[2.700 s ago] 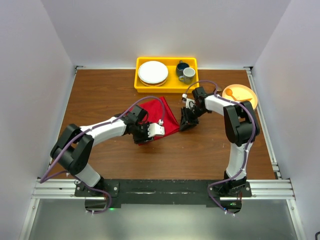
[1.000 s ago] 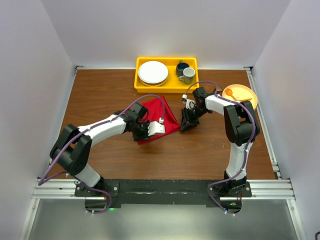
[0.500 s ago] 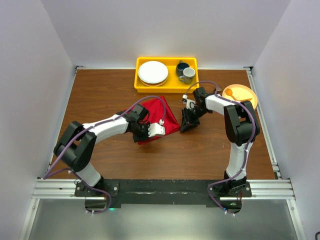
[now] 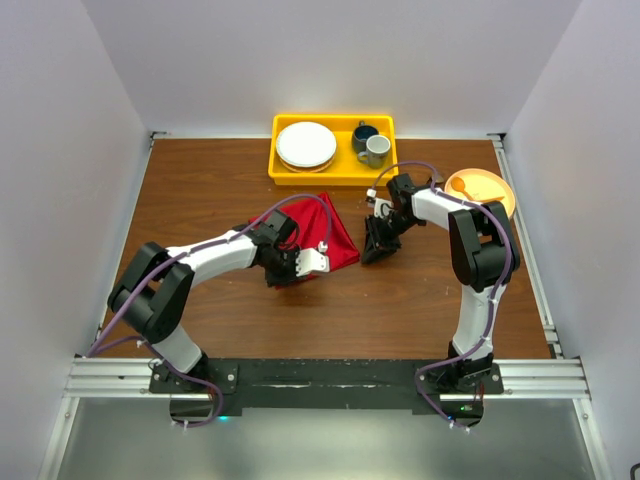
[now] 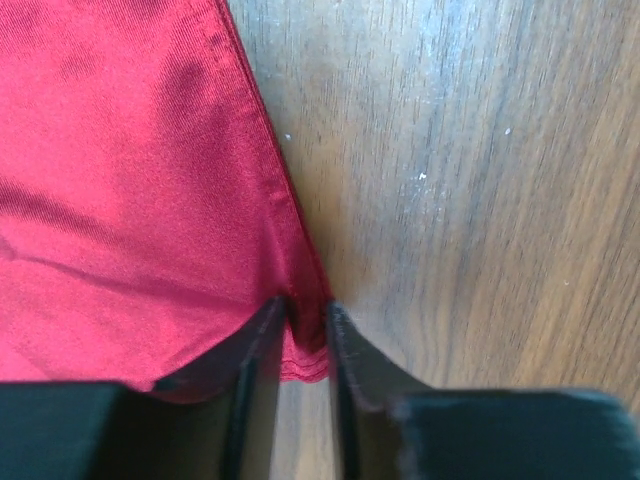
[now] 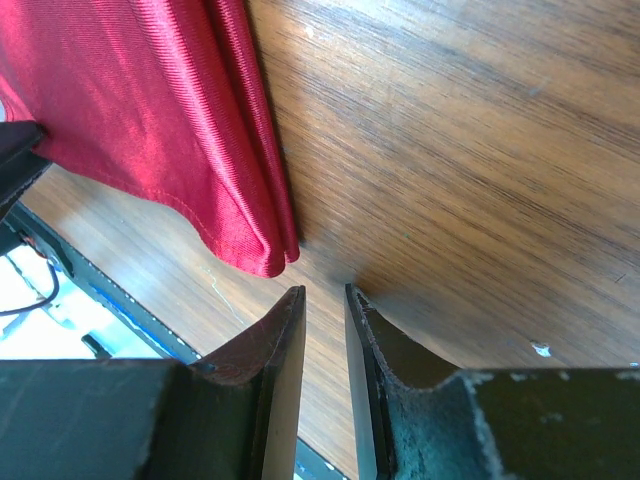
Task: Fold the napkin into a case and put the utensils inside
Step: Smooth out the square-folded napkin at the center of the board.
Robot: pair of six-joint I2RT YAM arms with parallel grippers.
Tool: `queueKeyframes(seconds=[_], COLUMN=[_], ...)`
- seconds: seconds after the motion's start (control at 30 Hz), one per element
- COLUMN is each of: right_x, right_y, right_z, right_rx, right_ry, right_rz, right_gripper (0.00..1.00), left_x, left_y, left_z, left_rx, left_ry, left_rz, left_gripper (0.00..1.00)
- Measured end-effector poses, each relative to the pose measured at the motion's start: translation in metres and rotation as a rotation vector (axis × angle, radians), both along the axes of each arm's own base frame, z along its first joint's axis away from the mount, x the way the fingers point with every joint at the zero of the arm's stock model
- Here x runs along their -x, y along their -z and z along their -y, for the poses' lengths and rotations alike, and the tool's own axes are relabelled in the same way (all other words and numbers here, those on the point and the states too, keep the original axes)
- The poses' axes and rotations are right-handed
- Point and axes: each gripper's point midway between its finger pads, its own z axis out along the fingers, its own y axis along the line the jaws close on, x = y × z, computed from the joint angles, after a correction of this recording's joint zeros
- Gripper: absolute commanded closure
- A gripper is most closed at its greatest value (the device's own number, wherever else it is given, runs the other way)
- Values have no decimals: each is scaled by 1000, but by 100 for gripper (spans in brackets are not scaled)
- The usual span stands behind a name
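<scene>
- My left gripper (image 5: 305, 312) is closing on the hem of the napkin (image 5: 130, 180), mid-way across the table (image 5: 480, 150).
- My right gripper (image 6: 323, 293) stands narrowly ajar and empty, just beside the napkin's corner.

A brown wooden table (image 4: 200, 190) fills the middle, plain white walls (image 4: 300, 50) close in left, right and top, a metal rail (image 4: 545, 378) crosses the bottom
</scene>
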Motion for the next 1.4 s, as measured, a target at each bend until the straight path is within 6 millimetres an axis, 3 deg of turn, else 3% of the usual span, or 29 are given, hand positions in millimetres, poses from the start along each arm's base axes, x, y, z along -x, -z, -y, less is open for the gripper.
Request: queueKeyframes(seconds=[0.13,0.3,0.4,1.07,1.4], right_x=[0,0,0,0,-1], right_y=[0,0,0,0,-1], right_z=[0,0,0,1,0], right_rx=[0,0,2,1,1], right_ry=[0,1,1,2,2], right_rz=[0,0,-1,-2,0], right_gripper=[73,73,73,73,73], left_x=[0,0,0,-4,-3], left_y=[0,-2,-4,-15,-13], left_z=[0,1,2,4,2], left_rx=[2,3,3,8,5], left_ry=[0,1,2,9,3], left_rz=[2,-2,-6,-2,-18], left_gripper=[88,87,100,100,92])
